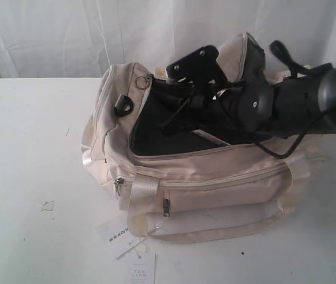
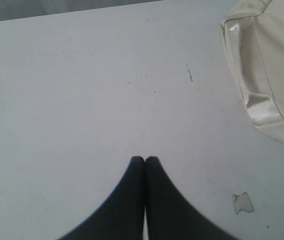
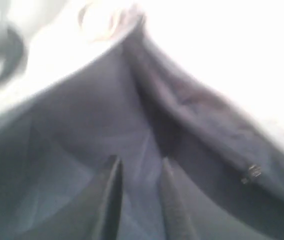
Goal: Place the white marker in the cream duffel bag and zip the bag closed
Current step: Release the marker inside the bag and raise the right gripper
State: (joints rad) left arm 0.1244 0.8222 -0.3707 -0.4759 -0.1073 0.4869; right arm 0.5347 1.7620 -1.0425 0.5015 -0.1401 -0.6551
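I see right gripper point(image 3: 140, 160) parted, empty, inside cream duffel bag point(image 1: 215, 177) | left gripper point(image 2: 144, 159) clenched above worktop point(image 2: 82, 100)

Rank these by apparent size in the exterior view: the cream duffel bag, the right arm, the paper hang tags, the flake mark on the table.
1. cream duffel bag
2. right arm, though it may sit nearer the camera
3. paper hang tags, taken together
4. flake mark, clearly smallest
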